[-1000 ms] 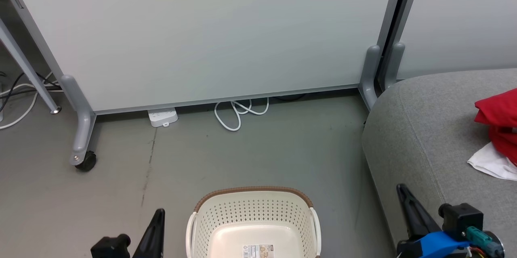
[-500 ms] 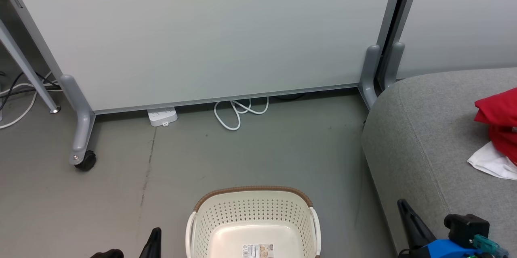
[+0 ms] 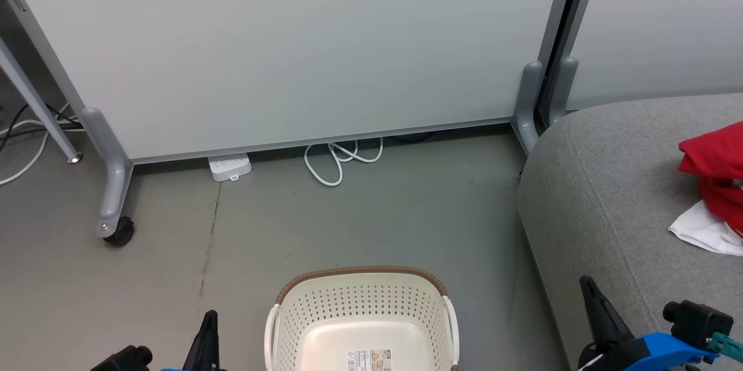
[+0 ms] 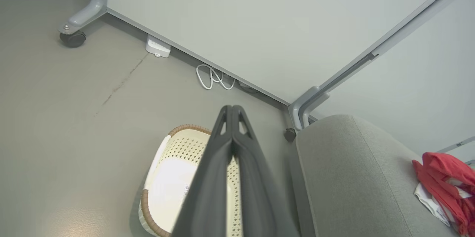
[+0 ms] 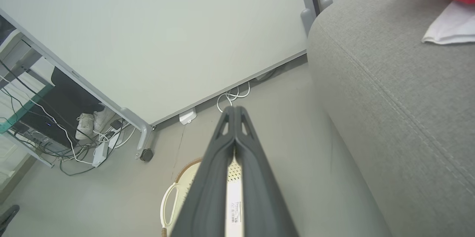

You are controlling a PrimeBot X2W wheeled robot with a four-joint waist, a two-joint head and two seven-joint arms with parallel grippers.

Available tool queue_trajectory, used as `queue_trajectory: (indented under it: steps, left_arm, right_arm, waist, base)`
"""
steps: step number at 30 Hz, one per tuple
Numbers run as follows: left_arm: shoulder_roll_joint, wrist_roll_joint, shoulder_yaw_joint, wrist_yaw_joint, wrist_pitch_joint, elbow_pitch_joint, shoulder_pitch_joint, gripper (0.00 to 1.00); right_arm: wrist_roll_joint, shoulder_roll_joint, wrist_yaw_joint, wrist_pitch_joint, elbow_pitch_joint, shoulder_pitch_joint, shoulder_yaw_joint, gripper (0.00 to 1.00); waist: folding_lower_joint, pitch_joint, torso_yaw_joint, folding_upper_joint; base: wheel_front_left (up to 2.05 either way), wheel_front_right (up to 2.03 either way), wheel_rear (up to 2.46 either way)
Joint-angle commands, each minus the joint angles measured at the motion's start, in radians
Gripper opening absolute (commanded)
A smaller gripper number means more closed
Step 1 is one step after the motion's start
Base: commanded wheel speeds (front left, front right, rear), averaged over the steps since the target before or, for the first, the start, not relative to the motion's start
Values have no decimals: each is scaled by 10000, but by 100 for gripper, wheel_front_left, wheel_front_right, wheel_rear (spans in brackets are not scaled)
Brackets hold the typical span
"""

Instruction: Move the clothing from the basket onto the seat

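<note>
Lying bunched on the seat (image 3: 603, 197), to the right of the basket (image 3: 360, 271), is the red and white clothing (image 3: 711, 179). The left tool (image 4: 231, 109) and the right tool (image 5: 234, 109), on each side of the basket, have their fingers pressed together, holding nothing.

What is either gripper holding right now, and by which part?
Nothing. The left gripper and the right gripper are both shut and empty; the clothing lies on the seat.
</note>
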Motion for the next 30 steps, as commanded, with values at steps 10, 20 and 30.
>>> queue_trajectory:
  steps: [10, 20, 30]
  left_arm:
    - [-79, -1399, 470, -8, 427, -424, -533, 0]
    - [-151, -2394, 748, -10, 741, -620, -666, 0]
    - [-233, -3386, 1030, -12, 1063, -812, -799, 0]
  right_arm:
    - [1802, -32, 2, 209, -113, -505, -148, 0]
    - [3071, -36, 3, 356, -97, -644, -232, 0]
    - [4349, -41, 3, 502, -80, -794, -316, 0]
  waist:
    - [-1, 32, -57, 0]
    - [-1, 60, -106, 0]
    - [-1, 91, -161, 0]
  base:
    - [0, 0, 0]
    - [0, 0, 0]
    - [0, 0, 0]
